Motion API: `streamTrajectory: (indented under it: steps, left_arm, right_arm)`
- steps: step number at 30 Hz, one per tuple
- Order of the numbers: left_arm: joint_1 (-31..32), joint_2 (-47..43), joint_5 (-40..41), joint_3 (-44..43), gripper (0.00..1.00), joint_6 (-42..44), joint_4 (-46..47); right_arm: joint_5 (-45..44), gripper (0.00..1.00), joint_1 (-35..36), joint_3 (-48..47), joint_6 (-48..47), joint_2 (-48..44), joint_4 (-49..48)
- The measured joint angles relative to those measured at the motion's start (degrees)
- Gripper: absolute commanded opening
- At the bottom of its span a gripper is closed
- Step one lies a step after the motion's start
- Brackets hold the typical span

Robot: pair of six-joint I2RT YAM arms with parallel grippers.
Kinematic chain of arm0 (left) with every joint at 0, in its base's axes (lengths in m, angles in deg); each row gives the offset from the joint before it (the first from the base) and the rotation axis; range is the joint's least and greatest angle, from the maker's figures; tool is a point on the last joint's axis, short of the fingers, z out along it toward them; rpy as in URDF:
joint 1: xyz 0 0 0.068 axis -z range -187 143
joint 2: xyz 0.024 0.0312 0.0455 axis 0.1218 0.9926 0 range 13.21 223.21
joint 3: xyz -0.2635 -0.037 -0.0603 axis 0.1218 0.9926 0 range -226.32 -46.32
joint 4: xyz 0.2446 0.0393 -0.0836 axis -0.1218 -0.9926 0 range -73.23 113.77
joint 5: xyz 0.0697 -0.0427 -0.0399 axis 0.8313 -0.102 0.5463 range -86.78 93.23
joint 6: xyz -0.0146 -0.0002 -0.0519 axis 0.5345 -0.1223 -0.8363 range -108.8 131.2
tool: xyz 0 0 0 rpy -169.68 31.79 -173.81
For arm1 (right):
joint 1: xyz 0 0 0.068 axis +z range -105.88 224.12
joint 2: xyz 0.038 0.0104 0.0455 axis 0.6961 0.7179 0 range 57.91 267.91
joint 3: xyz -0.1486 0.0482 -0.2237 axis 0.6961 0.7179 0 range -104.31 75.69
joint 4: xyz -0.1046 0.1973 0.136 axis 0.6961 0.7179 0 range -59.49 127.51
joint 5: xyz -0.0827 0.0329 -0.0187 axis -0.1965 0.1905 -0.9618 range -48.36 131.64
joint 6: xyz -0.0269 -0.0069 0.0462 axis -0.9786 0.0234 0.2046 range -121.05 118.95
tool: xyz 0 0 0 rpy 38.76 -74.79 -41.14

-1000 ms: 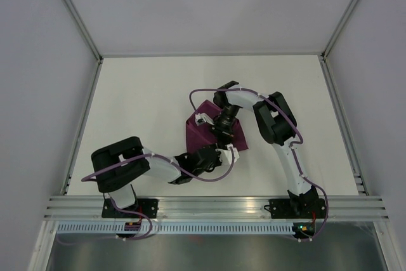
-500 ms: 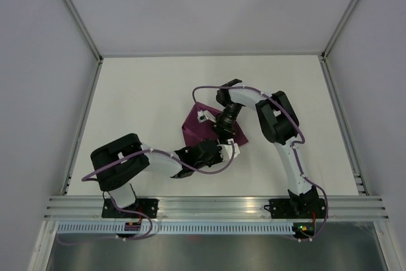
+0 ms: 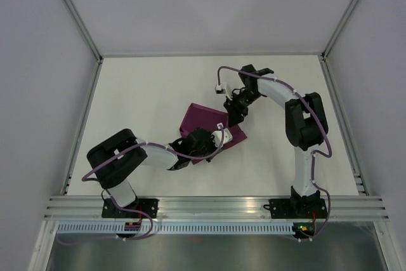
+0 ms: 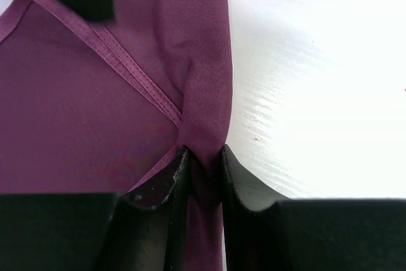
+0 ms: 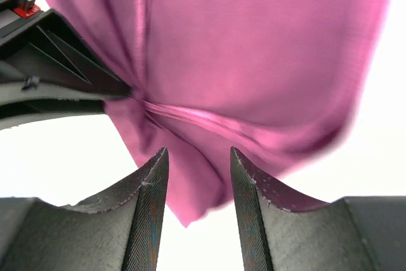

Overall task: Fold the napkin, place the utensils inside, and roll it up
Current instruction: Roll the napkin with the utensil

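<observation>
The dark magenta napkin [image 3: 198, 118] lies crumpled on the white table near the middle. My left gripper [image 3: 220, 133] is at its near right edge and is shut on a pinched fold of the cloth [image 4: 202, 125], seen between the jaws in the left wrist view [image 4: 202, 158]. My right gripper [image 3: 236, 112] is open and empty just beyond the napkin's right side. The napkin [image 5: 254, 49] lies past its fingertips [image 5: 198, 152], not between them. The left gripper's body [image 5: 44, 74] shows at the left of the right wrist view. No utensils are in view.
The white table [image 3: 146, 87] is bounded by grey walls with metal frame posts at left [image 3: 82, 125] and right [image 3: 342, 125]. An aluminium rail [image 3: 216, 206] with the arm bases runs along the near edge.
My right gripper has let go of the napkin and drawn back up and to the right. My left gripper, still holding the cloth, has turned in place, and the napkin lies flatter.
</observation>
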Motion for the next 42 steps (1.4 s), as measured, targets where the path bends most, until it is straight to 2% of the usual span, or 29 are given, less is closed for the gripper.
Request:
streamTrajectory:
  steps: [8,16,27,37,42]
  left_arm:
    - [-3.8,-0.2,-7.6,0.0,0.02,-4.0,-0.1]
    - [-5.5,1.1,-13.0,-0.5,0.02,-8.0,0.3]
    - [-7.0,3.4,-18.6,-2.8,0.02,-14.0,0.2]
    - [-9.7,5.8,-26.3,-2.8,0.02,-20.7,3.0]
    - [-10.4,7.5,-29.7,-2.7,0.02,-23.7,5.6]
  right_arm:
    - [-5.3,0.50,-2.9,10.7,1.3,-16.2,-11.2]
    - [-7.4,0.52,-2.7,32.7,-2.7,-31.9,-24.3]
    - [-7.4,0.54,-1.4,46.1,-13.7,-39.0,-29.3]
    - [-9.8,0.56,9.4,56.2,-15.8,-48.4,-38.4]
    - [-11.1,0.56,12.7,58.8,-16.3,-48.7,-41.7]
